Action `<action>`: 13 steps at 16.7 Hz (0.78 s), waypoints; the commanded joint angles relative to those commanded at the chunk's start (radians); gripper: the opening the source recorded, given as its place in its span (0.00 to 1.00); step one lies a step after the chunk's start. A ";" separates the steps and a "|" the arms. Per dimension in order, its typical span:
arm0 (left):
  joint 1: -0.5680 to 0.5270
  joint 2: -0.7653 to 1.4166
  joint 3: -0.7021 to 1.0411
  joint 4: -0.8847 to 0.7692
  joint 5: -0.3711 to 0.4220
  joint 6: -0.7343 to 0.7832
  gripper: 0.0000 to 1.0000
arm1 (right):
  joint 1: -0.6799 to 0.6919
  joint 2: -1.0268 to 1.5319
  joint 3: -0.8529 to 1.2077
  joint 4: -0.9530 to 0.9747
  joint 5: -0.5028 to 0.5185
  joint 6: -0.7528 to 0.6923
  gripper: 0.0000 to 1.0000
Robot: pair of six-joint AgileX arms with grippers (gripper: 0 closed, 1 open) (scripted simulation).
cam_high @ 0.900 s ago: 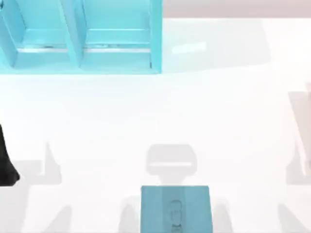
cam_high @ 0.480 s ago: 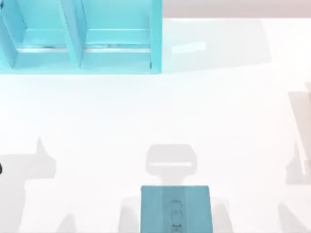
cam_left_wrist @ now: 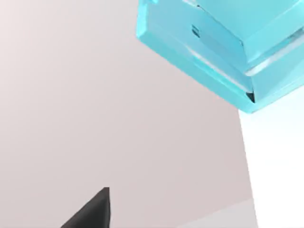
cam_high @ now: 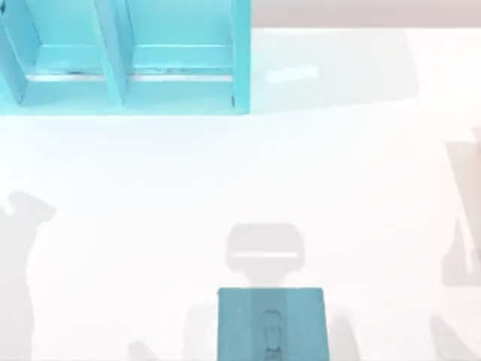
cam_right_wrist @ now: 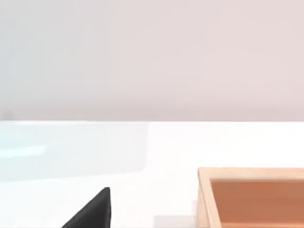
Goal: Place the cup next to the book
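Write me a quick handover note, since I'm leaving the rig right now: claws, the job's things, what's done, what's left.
Left claw: one dark fingertip shows in the left wrist view, which faces the teal shelf unit; open or shut cannot be told.
Right claw: one dark fingertip shows in the right wrist view, near a wooden tray; state likewise unclear.
The book lies flat at the table's near edge, centre.
The cup: I cannot place it.
Done: nothing stands beside the book.
Left: likely everything, find the cup, grasp it, set it next to the book.
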 joint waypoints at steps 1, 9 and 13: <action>0.038 0.074 0.072 -0.059 -0.003 0.122 1.00 | 0.000 0.000 0.000 0.000 0.000 0.000 1.00; 0.310 0.694 0.502 -0.501 -0.004 0.941 1.00 | 0.000 0.000 0.000 0.000 0.000 0.000 1.00; 0.402 0.955 0.635 -0.646 0.012 1.223 1.00 | 0.000 0.000 0.000 0.000 0.000 0.000 1.00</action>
